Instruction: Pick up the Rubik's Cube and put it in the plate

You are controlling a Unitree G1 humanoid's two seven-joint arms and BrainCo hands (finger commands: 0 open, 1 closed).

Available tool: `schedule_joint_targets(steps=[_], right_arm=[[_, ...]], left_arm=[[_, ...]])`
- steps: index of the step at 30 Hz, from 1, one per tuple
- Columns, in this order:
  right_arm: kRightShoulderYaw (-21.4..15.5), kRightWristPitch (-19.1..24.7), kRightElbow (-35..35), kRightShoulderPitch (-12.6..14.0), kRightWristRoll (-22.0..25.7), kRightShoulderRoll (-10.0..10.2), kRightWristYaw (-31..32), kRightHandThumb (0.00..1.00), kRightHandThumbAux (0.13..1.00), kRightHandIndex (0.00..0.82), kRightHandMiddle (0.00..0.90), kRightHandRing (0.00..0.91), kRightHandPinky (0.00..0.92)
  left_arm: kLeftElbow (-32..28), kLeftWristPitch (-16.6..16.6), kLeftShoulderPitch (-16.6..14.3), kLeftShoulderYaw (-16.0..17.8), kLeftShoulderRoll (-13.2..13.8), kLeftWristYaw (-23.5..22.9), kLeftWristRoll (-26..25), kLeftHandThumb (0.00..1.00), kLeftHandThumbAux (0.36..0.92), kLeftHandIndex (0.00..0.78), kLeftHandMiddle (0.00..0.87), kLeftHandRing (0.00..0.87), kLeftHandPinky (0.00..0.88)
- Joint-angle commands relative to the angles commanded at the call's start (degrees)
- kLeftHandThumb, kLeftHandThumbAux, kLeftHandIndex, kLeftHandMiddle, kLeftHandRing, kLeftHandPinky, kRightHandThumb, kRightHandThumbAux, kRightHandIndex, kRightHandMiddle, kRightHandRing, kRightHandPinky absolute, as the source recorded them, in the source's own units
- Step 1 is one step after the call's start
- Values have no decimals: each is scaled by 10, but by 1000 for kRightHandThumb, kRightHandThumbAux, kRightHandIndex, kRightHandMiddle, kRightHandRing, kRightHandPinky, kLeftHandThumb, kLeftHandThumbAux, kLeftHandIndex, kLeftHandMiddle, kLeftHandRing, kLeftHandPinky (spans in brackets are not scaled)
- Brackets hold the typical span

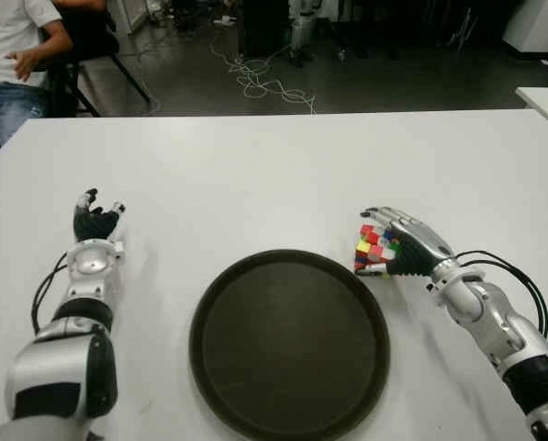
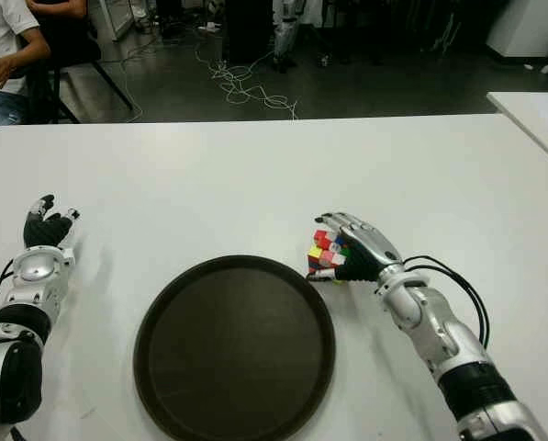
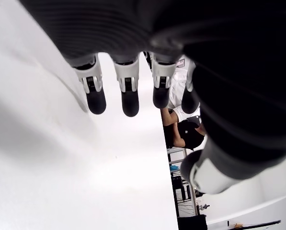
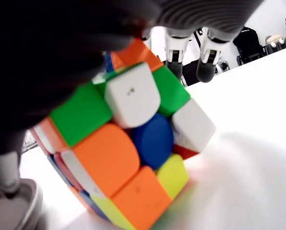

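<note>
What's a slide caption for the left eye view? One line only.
Right hand closes on the Rubik's Cube beside the dark plate; left hand idle on the white table.

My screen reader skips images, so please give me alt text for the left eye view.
The robot's right hand is closed around a Rubik's Cube on the white table, just off the right rim of an empty dark round plate. Its left hand shows at the far left, holding nothing.
</note>
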Motion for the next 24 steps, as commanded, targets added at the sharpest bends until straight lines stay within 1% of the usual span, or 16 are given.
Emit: schedule_joint_targets(steps=[1, 2, 4, 5, 6, 7, 8, 9, 10, 11, 12, 13, 14, 17, 20, 24], right_arm=[[-3, -2, 1, 0, 3, 2, -6, 0, 632, 37, 71, 119, 214], [-5, -3, 2, 0, 4, 3, -10, 0, 679, 70, 121, 173, 268], [-9, -5, 2, 2, 8, 5, -17, 0, 719, 98, 165, 220, 316], [-13, -6, 1, 4, 12, 9, -22, 20, 729, 123, 190, 243, 333], [-15, -6, 1, 5, 15, 12, -26, 82, 740, 185, 251, 300, 378], [-17, -6, 2, 5, 17, 14, -29, 123, 746, 224, 290, 336, 407], [-19, -5, 1, 6, 20, 17, -32, 138, 748, 238, 304, 349, 417], [-24, -1, 0, 7, 27, 23, -35, 331, 742, 301, 345, 386, 448], [-28, 2, -1, 9, 31, 27, -38, 459, 735, 345, 406, 446, 502], [-32, 5, -2, 10, 36, 31, -40, 504, 733, 360, 427, 468, 522], [-34, 7, -3, 10, 38, 33, -41, 569, 730, 384, 481, 522, 578], [-34, 8, -4, 10, 39, 34, -41, 611, 727, 398, 516, 558, 614], [-36, 10, -5, 11, 40, 35, -43, 638, 726, 409, 563, 605, 661], [-42, 8, -5, 12, 43, 41, -57, 669, 724, 421, 638, 677, 728], [-49, -1, 0, 13, 46, 48, -76, 677, 723, 427, 706, 740, 772], [-56, -17, 6, 14, 57, 55, -92, 681, 723, 430, 752, 781, 796]], left_arm=[[0, 0, 0, 0, 0, -1, 0, 68, 735, 42, 31, 66, 105], [0, 0, 0, 0, 0, -1, 0, 66, 734, 41, 30, 66, 103], [0, 0, 0, 0, 0, -1, 0, 65, 733, 39, 30, 65, 102], [0, -1, 0, -1, 1, -2, 0, 64, 733, 39, 30, 64, 100], [0, -1, 0, -1, 1, -2, 1, 66, 736, 42, 32, 65, 99], [0, -1, 0, -1, 1, -2, 1, 67, 737, 44, 33, 65, 99], [0, -1, 0, -2, 1, -1, 2, 68, 738, 44, 34, 66, 98], [0, -1, 1, -3, 1, 0, 3, 70, 739, 46, 36, 67, 99], [0, -2, 1, -3, 2, 0, 3, 73, 735, 44, 37, 68, 100], [0, -2, 1, -4, 1, 1, 4, 75, 734, 43, 37, 69, 101], [0, -2, 1, -4, 1, 1, 4, 78, 732, 39, 40, 69, 100], [0, -2, 1, -4, 1, 1, 4, 80, 731, 37, 42, 70, 99], [0, -1, 1, -4, 2, 1, 4, 82, 729, 35, 44, 69, 97], [0, 0, 1, -5, 2, 2, 4, 87, 727, 31, 46, 69, 95], [1, 2, 1, -5, 2, 2, 4, 92, 723, 30, 39, 63, 92], [1, 3, 0, -6, 3, 3, 5, 86, 717, 29, 30, 56, 87]])
